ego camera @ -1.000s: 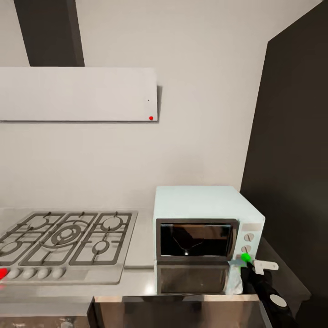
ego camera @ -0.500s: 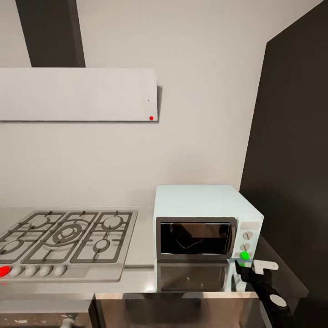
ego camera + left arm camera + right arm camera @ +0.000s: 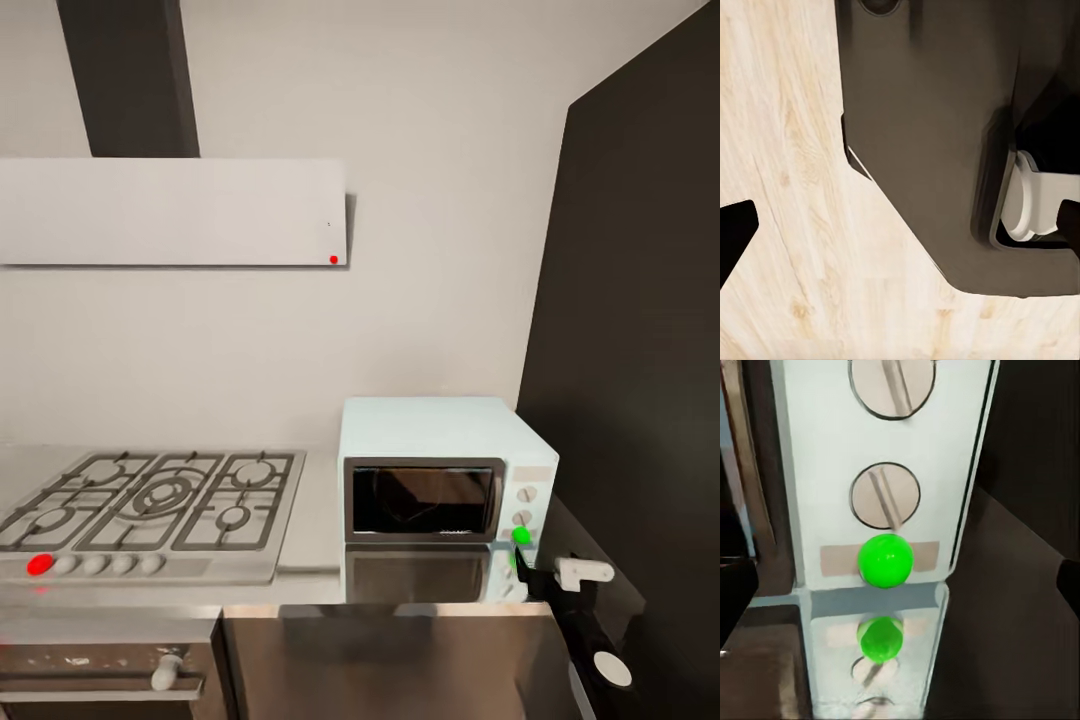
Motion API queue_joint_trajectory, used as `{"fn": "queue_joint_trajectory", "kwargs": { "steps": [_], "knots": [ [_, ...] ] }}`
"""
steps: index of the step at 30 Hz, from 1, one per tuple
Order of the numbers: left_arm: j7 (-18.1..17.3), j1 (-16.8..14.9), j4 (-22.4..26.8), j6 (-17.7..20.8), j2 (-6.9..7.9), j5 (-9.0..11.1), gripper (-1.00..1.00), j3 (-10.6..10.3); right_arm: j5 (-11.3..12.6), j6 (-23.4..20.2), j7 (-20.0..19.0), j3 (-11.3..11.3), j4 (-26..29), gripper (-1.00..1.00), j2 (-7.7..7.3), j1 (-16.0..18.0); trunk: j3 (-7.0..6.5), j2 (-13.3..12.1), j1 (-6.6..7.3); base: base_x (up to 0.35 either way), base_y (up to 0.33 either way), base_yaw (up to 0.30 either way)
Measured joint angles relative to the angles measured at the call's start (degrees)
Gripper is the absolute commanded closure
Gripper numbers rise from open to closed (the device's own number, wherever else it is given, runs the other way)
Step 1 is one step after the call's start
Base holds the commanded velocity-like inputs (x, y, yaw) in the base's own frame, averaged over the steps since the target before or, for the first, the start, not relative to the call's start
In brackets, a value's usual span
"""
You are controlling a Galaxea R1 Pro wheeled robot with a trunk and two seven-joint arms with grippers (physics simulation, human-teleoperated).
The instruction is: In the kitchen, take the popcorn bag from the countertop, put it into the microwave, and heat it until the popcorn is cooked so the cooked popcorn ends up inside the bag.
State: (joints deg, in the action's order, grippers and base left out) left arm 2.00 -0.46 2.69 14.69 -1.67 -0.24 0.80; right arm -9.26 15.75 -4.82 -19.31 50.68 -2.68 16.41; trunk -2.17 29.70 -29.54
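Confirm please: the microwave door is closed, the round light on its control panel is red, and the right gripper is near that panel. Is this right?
Not quite. The light on the microwave is green, not red; the right wrist view shows it clearly. The door is closed, and the right gripper is near the panel.

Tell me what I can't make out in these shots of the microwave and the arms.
- Microwave interior, head view: the dark reflective door glass hides whether the popcorn bag sits inside.
- Right gripper, head view: too small and dark to judge the jaws; right wrist view cuts its fingers off at the edges.
- Left gripper, left wrist view: dark fingertips at opposite edges, over wood floor.
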Motion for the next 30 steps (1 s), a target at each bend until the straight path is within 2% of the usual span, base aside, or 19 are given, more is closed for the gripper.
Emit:
{"fn": "queue_joint_trajectory", "kwargs": {
  "steps": [10, 17, 28, 29, 30],
  "knots": [
    [0.0, 0.0, 0.0, 0.0, 0.02, 0.0, -1.0, 0.0, 0.0, 0.0, -0.1, 0.0, -0.2, -1.0, 0.0, 0.0, 0.0, 0.0, 0.0, -0.328, 0.0, 0.0],
    [0.0, 0.0, 0.0, 0.0, 0.02, 0.0, -1.0, 0.0, 0.0, 0.3, -0.1, 0.0, -4.9, -1.0, 0.0, 0.0, 0.0, 0.0, 0.0, -0.314, 0.0, 0.0],
    [0.0, 0.0, 0.0, 0.0, -0.01, 0.0, -1.0, 0.1, 0.2, 0.5, 0.1, 0.2, -15.6, -1.0, -0.02, 0.0, 0.01, 0.0, 0.03, -0.021, 0.0, 0.0],
    [0.0, 0.0, 0.0, 0.0, 0.01, 0.0, -1.0, 0.1, 0.1, 0.6, 0.1, 0.2, -17.1, -1.0, -0.02, 0.0, 0.01, 0.0, 0.03, 0.0, 0.0, 0.0],
    [0.1, 0.0, 0.0, 0.1, 0.36, 0.0, -1.0, 0.0, 0.0, 3.5, 0.0, 0.0, -22.5, -1.0, -0.1, -0.1, 0.02, 0.0, 0.04, 0.0, 0.0, 0.0]
  ]
}}
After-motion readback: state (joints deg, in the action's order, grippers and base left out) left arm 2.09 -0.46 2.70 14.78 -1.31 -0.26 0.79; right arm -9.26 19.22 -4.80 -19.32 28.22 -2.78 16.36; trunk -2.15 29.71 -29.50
